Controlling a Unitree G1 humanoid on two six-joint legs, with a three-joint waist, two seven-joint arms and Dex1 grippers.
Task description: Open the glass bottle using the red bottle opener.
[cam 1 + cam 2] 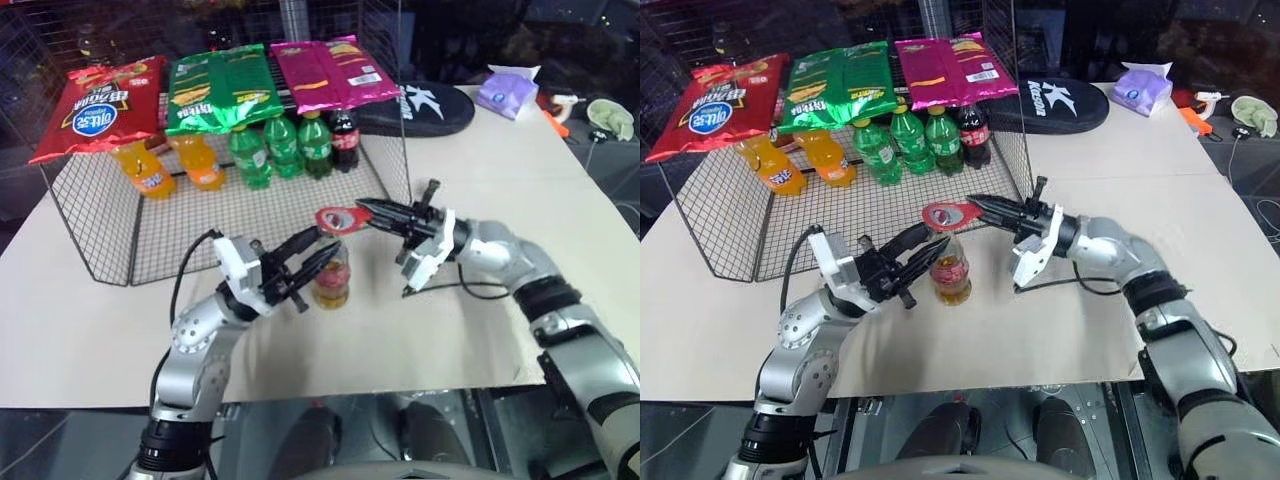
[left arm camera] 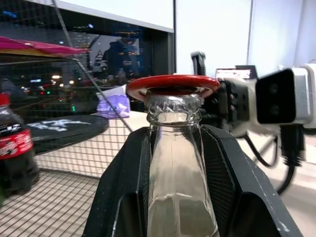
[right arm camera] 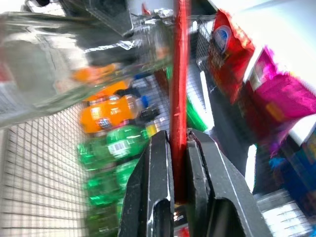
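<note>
The glass bottle [image 1: 332, 282] stands upright on the tan table sheet with amber liquid in its lower half. My left gripper [image 1: 325, 246] is shut on the glass bottle, one black finger [image 2: 123, 197] on each side below the neck. The red bottle opener [image 1: 336, 218] lies level over the bottle's top. Its oval ring [image 2: 173, 83] sits around the crimped metal cap [image 2: 174, 104]. My right gripper [image 3: 178, 140] comes in from the right and is shut on the opener's slim handle [image 3: 178, 98].
Just behind the bottle stands a wire basket [image 1: 100, 230] holding orange soda bottles [image 1: 150, 175], green soda bottles [image 1: 280, 145] and a cola bottle [image 1: 345, 140], with snack bags [image 1: 215, 90] on top. A black pouch [image 1: 425, 108] and a purple pack [image 1: 508, 92] lie far right.
</note>
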